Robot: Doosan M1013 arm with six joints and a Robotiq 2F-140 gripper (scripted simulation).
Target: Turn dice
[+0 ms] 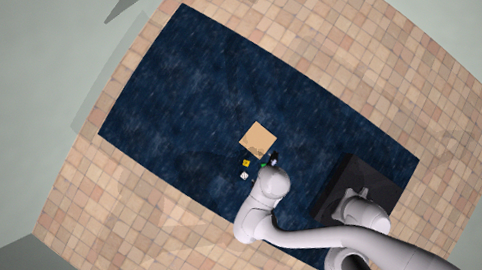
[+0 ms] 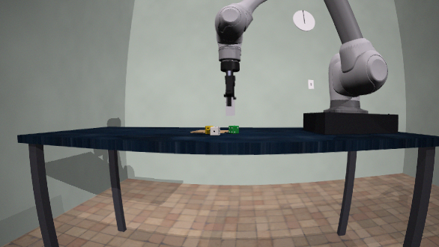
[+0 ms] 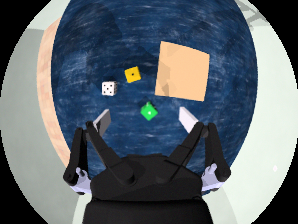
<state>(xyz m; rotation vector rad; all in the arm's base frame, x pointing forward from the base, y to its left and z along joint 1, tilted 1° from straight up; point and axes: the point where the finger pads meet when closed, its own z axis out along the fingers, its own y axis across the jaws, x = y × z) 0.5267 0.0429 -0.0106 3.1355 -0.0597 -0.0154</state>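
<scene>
A tan square mat [image 1: 258, 139] lies flat on the dark blue table; it also shows in the wrist view [image 3: 182, 71] and as a thin strip in the side view [image 2: 204, 131]. Three dice lie on the table beside the mat, off it: a yellow die [image 1: 245, 162] [image 3: 132, 74] [image 2: 208, 129], a white die [image 1: 243, 175] [image 3: 108, 88] [image 2: 215, 130] and a green die [image 1: 263, 165] [image 3: 148, 112] [image 2: 234, 129]. My gripper [image 3: 144, 114] [image 2: 229, 108] is open and empty. It hangs well above the table, over the green die.
The arm's black base block [image 1: 355, 188] [image 2: 350, 123] stands on the table to the right of the dice. The table's near long edge [image 1: 216, 205] runs well away from the white die.
</scene>
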